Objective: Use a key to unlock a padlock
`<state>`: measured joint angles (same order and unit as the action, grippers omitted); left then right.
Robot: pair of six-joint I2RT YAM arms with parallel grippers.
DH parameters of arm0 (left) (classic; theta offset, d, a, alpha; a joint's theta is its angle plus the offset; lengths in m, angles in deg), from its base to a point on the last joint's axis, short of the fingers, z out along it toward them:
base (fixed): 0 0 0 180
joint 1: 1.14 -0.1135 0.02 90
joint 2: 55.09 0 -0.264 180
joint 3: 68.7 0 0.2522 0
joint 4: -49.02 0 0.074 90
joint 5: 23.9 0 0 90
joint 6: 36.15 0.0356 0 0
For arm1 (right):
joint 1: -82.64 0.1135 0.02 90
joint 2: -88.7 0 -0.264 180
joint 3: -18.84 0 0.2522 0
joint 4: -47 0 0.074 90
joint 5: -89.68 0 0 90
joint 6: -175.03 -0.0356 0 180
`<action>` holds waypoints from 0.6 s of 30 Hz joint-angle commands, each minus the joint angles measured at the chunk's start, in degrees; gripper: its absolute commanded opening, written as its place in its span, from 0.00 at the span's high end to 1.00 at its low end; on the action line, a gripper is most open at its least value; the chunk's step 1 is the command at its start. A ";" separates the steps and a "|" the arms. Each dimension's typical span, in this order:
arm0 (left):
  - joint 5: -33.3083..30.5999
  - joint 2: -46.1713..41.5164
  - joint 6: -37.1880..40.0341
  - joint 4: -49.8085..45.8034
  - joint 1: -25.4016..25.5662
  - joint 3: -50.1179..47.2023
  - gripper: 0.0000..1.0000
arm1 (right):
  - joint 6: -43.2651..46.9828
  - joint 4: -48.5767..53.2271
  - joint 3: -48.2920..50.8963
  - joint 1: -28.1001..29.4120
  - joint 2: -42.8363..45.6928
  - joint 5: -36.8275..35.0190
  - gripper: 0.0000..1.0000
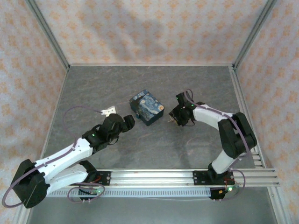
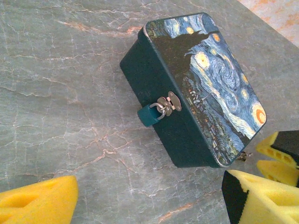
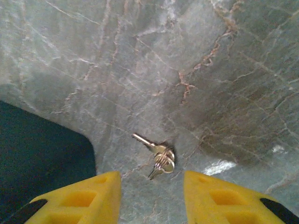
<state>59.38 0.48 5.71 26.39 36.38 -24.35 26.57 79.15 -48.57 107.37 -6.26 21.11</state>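
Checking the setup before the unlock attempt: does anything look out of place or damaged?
Nothing looks damaged or spilled. The Starry Night box sits at an angle on the table, with a small teal padlock hooked on its clasp. The keys lie loose on the table, just ahead of the open right gripper.

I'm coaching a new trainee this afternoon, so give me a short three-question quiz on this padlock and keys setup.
1. True or false: the right gripper is shut on the keys.
2. Where is the teal padlock? A) hanging at the metal clasp on the side of the starry-night box; B) lying loose on the table away from the box; C) held in the left gripper.
3. Fill in: the keys lie on the ____, just ahead of the right gripper's fingertips.

Key: 1 false, its jaws stand apart and the keys lie untouched. 2 A. 3 table.
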 commanded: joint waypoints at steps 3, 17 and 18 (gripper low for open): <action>-2.93 -1.96 -0.46 -1.95 0.38 -1.49 0.18 | 0.10 1.20 -2.94 0.79 -2.98 0.08 0.63; -3.91 -1.88 -0.42 -1.29 0.37 -2.90 0.18 | 0.93 5.95 -4.56 0.76 -5.31 -3.68 0.65; -3.87 -1.80 -0.44 -1.11 0.37 -2.99 0.18 | 0.98 6.10 -4.57 0.80 -5.41 -3.81 0.66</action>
<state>58.01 -0.74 5.69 25.61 36.38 -26.56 26.75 82.15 -52.06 107.79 -11.07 19.65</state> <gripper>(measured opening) 0.819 0.343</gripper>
